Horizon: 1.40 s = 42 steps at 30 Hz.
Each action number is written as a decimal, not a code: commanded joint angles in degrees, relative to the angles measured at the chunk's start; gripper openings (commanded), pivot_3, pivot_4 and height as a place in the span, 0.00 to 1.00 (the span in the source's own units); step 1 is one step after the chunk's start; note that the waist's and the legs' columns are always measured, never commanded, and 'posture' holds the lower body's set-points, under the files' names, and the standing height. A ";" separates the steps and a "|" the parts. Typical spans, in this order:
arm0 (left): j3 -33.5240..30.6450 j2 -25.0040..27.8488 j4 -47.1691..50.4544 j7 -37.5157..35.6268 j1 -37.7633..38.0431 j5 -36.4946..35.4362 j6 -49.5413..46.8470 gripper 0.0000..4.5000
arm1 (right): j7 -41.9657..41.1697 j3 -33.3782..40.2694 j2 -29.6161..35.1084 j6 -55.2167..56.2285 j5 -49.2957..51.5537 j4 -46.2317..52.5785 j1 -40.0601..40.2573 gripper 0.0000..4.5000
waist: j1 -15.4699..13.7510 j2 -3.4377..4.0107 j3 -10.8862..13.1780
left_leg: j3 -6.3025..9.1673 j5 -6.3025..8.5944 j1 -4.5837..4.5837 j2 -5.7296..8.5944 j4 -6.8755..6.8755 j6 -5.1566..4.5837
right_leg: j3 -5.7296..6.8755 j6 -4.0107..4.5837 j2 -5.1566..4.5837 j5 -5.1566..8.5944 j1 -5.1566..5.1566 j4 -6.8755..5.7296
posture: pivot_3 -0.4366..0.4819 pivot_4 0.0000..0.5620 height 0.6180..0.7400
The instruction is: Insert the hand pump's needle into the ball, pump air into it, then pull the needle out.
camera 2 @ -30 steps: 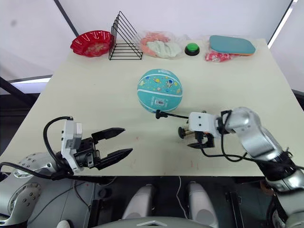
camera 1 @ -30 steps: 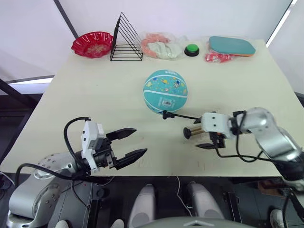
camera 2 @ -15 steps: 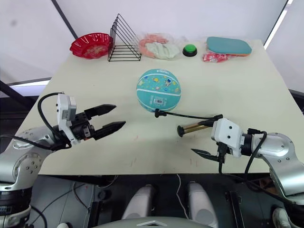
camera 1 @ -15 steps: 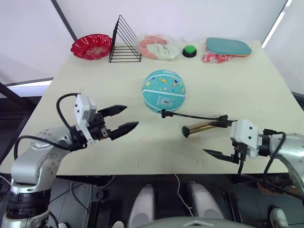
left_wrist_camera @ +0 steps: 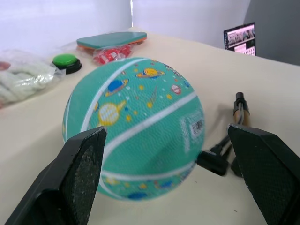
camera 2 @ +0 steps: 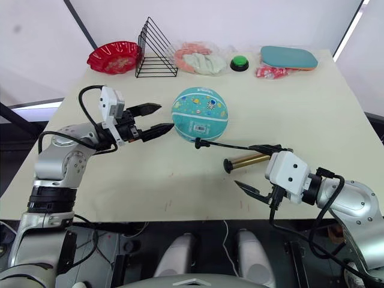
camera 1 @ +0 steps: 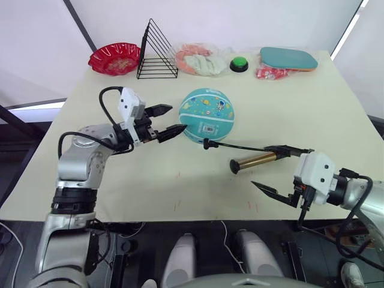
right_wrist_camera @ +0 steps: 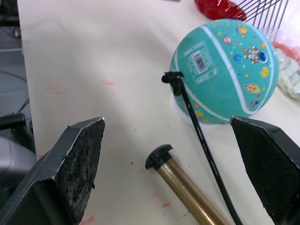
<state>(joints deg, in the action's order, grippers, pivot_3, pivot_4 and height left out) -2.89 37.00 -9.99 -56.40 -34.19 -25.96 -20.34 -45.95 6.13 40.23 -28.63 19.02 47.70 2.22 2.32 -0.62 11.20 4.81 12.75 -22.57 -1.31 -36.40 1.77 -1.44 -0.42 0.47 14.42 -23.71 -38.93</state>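
The teal-blue ball [camera 1: 207, 114] rests mid-table, its barcode label facing me. The black needle fitting [camera 1: 207, 143] sits against the ball just below the label; the needle pin itself is hidden. A thin black hose [camera 1: 240, 146] leads from it to the gold hand pump [camera 1: 257, 161], which lies flat on the table nearer my right. My left gripper [camera 1: 178, 117] is open at the ball's left side, its fingertips [left_wrist_camera: 89, 154] close to the ball. My right gripper [camera 1: 259, 165] is open, with the pump [right_wrist_camera: 187, 190] lying loose on the table below its fingers.
Along the far edge stand a red bowl [camera 1: 114, 57], a black wire rack [camera 1: 157, 53], a bag of pale things [camera 1: 198, 60], a green button [camera 1: 240, 63] and a teal paddle case [camera 1: 291, 58]. The table's near edge [camera 1: 180, 217] runs just below my right gripper.
My left gripper has risen from the near-left edge to the ball's left side. My right gripper has drawn back from the pump, which now lies loose, and stands open.
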 commanded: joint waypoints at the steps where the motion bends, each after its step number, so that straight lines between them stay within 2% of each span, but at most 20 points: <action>1: 1.61 -3.00 -5.66 -0.13 -4.70 3.61 6.10 0.97 | 1.89 2.05 -0.06 -0.90 2.33 3.70 0.39 0.99 | -0.02 0.00 0.00 | 0.00 0.00 0.00 0.00 0.00 0.00 | -0.01 0.00 0.00 0.00 0.00 0.01 | 0.48 0.27 1.00; 7: 3.82 -7.06 -14.54 1.39 -8.90 9.30 11.88 0.97 | 3.92 0.90 0.36 -1.95 2.98 4.51 -0.32 0.99 | 0.16 -0.02 -0.01 | -0.03 0.00 -0.03 0.03 -0.04 0.00 | -0.06 -0.05 -0.02 -0.03 0.00 0.00 | 0.48 0.27 1.00; 9: 4.55 -8.41 -19.46 3.12 -10.26 12.06 14.93 0.97 | 4.61 -3.36 0.40 -1.25 0.25 2.74 -2.85 0.99 | 0.24 -0.02 -0.01 | -0.02 0.00 0.00 0.03 -0.05 -0.01 | -0.05 -0.06 0.00 -0.03 0.01 -0.02 | 0.48 0.27 1.00; 12: 4.49 -9.62 -21.89 2.59 -10.71 12.85 16.94 0.97 | 4.67 -10.77 1.06 1.58 -5.93 -0.92 -6.64 0.99 | 0.13 -0.06 -0.04 | -0.03 -0.01 0.07 0.02 -0.07 -0.01 | -0.06 -0.07 0.01 -0.05 0.04 -0.04 | 0.48 0.27 1.00; 18: 4.73 -10.87 -22.24 1.98 -10.76 13.51 16.62 0.97 | 7.52 -25.24 -5.64 9.59 -18.56 -15.94 -18.75 0.99 | 0.02 -0.05 -0.08 | -0.01 -0.02 0.06 0.05 -0.22 -0.02 | -0.05 -0.18 -0.01 -0.12 0.10 -0.08 | 0.48 0.27 1.00; 27: 3.44 -12.92 -19.70 6.40 -11.32 13.34 11.91 0.97 | 11.84 -34.58 -13.32 26.12 -33.75 -39.28 -32.53 0.99 | -0.08 -0.07 -0.10 | 0.03 -0.03 -0.03 0.09 -0.41 -0.02 | -0.04 -0.26 -0.04 -0.20 0.11 -0.12 | 0.48 0.27 1.00; 30: 3.24 -13.21 -18.94 6.86 -11.10 13.34 11.24 0.97 | 12.69 -35.91 -15.17 30.07 -36.74 -44.27 -35.11 0.81 | -0.19 -0.07 -0.10 | 0.05 -0.04 -0.02 0.08 -0.46 -0.02 | -0.02 -0.22 -0.02 -0.26 0.11 -0.18 | 0.48 0.27 1.00; 31: 3.10 -13.32 -18.82 7.13 -11.01 13.31 11.04 0.97 | 13.77 -36.65 -15.40 31.91 -38.73 -46.14 -36.03 0.71 | -0.29 -0.07 -0.10 | 0.07 -0.04 -0.03 0.08 -0.46 -0.02 | -0.01 -0.22 -0.02 -0.26 0.11 -0.19 | 0.48 0.27 1.00; 42: 2.36 -13.02 -18.60 8.08 -10.07 13.11 11.11 0.97 | 18.44 -36.59 -16.17 40.53 -48.36 -55.34 -38.94 0.71 | -0.06 -0.07 -0.10 | 0.05 -0.04 0.02 0.10 -0.76 -0.01 | -0.06 -0.21 -0.01 -0.27 0.10 -0.62 | 0.48 0.27 1.00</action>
<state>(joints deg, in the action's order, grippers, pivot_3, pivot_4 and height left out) -0.05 23.65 -29.60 -49.14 -44.74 -13.47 -8.87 -28.35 -31.13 24.30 10.22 -28.69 -8.06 -35.49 2.26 -0.69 11.10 4.86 12.70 -22.54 -1.21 -37.17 1.77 -1.50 -0.62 0.46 14.15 -23.61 -39.57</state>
